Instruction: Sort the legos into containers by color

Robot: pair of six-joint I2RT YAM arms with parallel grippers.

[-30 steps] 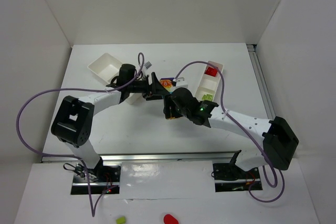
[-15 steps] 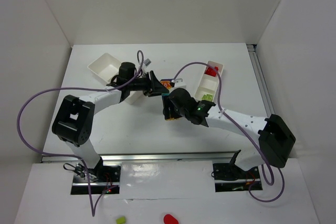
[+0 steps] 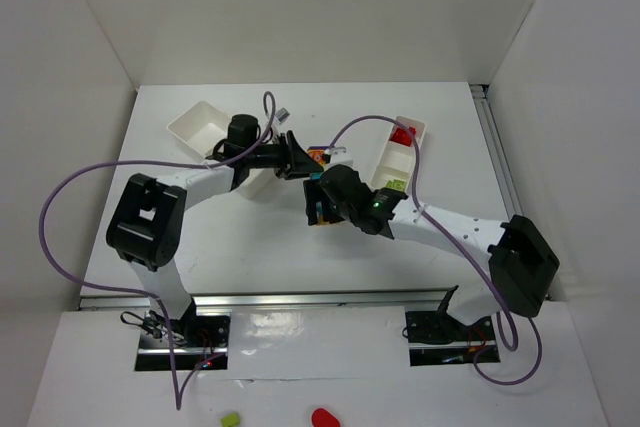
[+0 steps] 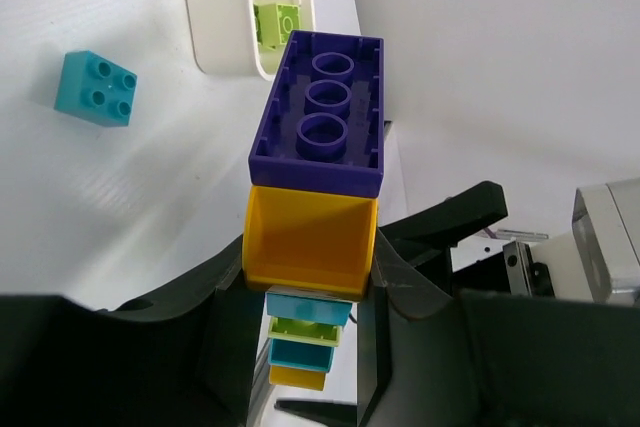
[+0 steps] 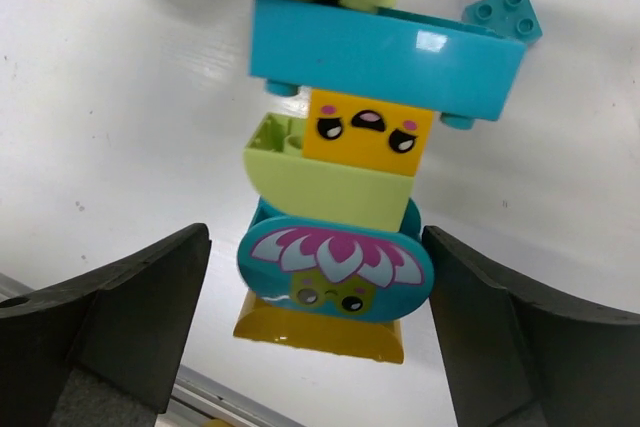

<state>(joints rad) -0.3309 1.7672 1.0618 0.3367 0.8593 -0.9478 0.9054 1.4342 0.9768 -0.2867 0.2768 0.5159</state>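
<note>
my left gripper (image 4: 310, 272) was clenched on a stack of legos (image 5: 340, 162), its fingers (image 4: 228, 297) pressed to both sides of a yellow brick (image 4: 308, 242). a purple brick (image 4: 322, 117) sat on that yellow one, out past the fingertips, with its hollow underside facing the wrist camera. cyan, lime, cyan and yellow pieces ran on past the fingers toward my right gripper. my right gripper (image 5: 315, 267) was spread wide, one finger (image 5: 130, 317) on each side of the stack's other end. a round flower piece (image 5: 335, 265) and a yellow face brick (image 5: 368, 129) showed there, and neither finger touched them. a loose cyan brick (image 4: 96, 88) lay on the table (image 3: 250, 237) beyond the left fingertips, off to one side. near it was the narrow tray (image 4: 215, 17), holding a lime brick (image 4: 277, 19). from above, a red brick (image 3: 402, 135) sat in that tray's far compartment. the wide tray (image 3: 200, 125) lay just beside the left wrist.
</note>
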